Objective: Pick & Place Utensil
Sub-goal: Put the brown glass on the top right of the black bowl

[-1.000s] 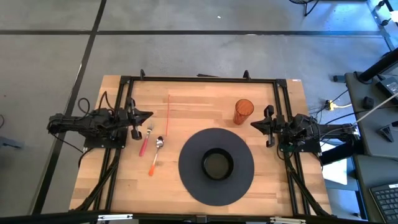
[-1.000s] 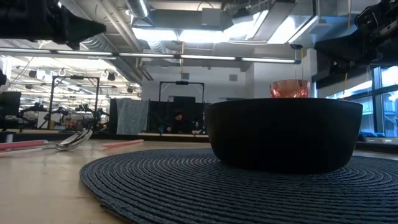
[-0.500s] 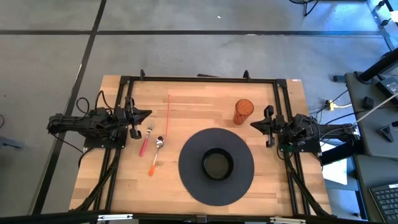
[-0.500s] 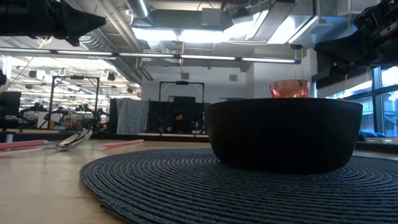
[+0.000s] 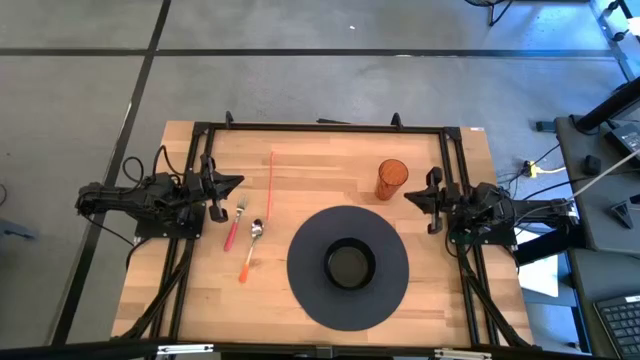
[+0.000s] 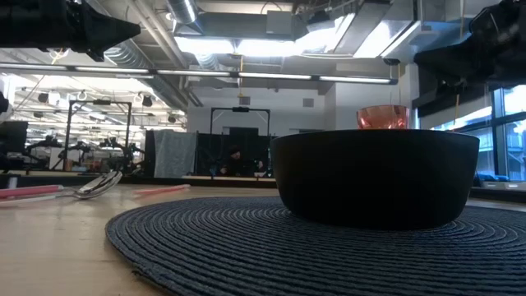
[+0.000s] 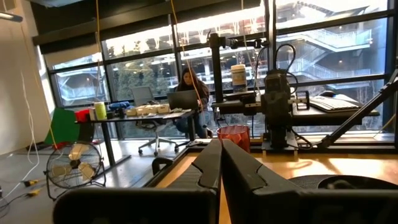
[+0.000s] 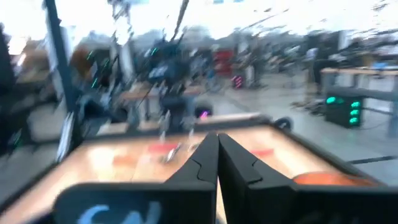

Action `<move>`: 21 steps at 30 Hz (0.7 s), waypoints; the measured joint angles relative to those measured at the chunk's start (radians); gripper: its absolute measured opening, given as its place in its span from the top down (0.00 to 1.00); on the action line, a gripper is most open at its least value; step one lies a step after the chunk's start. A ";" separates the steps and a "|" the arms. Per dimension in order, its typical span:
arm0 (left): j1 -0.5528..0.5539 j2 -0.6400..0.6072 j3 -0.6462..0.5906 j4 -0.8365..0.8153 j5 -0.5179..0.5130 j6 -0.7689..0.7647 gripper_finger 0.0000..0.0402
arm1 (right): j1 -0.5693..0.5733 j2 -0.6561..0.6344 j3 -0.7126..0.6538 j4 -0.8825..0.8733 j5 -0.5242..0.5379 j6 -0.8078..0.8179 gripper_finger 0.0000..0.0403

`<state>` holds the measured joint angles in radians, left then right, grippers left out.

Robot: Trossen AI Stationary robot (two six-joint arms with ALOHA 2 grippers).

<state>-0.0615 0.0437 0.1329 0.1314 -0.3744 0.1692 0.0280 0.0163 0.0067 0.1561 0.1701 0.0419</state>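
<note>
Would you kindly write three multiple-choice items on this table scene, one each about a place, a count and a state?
1. Where does the black bowl sit?
A. on the round dark placemat
B. on bare wood
C. inside the cup

2. How many utensils lie on the table?
A. one
B. two
C. four

3. How is the left gripper?
A. shut, holding nothing
B. shut on the spoon
C. wide open

Key: 1 A, the placemat rings the bowl; 2 B, only the fork and spoon lie there; 3 A, its fingers meet, away from the utensils.
</note>
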 joint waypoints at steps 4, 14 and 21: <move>0.000 0.000 0.000 0.000 0.000 -0.001 0.99 | 0.000 0.035 0.022 0.103 0.021 -0.010 0.99; 0.000 0.000 0.000 -0.001 0.001 -0.002 1.00 | 0.001 0.479 0.497 -0.295 0.177 -0.050 0.98; 0.000 0.000 0.000 -0.024 0.002 -0.026 0.99 | 0.001 0.898 1.035 -0.902 0.185 -0.018 0.94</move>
<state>-0.0614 0.0437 0.1329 0.1078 -0.3725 0.1429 0.0286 0.9146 1.0412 -0.7462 0.3553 0.0235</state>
